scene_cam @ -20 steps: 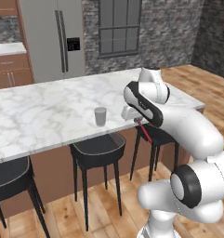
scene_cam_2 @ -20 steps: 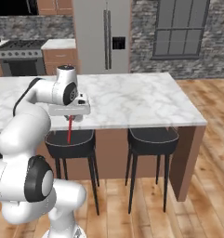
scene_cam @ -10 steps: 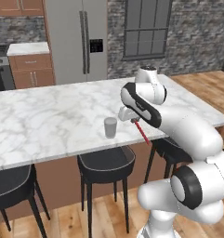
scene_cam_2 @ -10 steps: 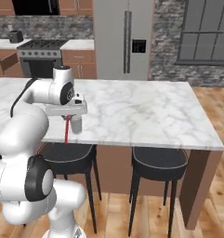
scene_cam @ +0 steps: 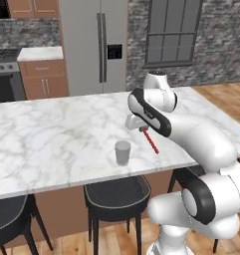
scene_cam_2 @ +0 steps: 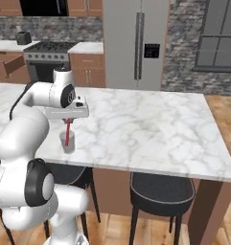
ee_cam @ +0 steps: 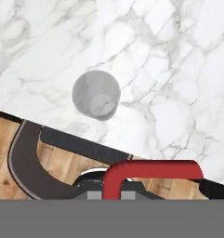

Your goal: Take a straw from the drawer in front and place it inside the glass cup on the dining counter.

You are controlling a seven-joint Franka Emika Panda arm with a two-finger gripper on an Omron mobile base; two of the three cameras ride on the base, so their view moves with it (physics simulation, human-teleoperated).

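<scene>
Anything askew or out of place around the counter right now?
One thing: far left in the right base view, a brown drawer by the stove stands open. Otherwise nothing is spilled or tipped. The glass cup stands upright near the dining counter edge, and the gripper holds the straw slanted above the counter.

straw (ee_cam: 148,171): lower end cut off by the hand view's bottom edge
end effector (scene_cam: 140,125): fingertips visible at the bottom of the hand view
table (scene_cam: 52,144): left end runs out of frame
stool (ee_cam: 25,162): partly hidden under the table edge
</scene>
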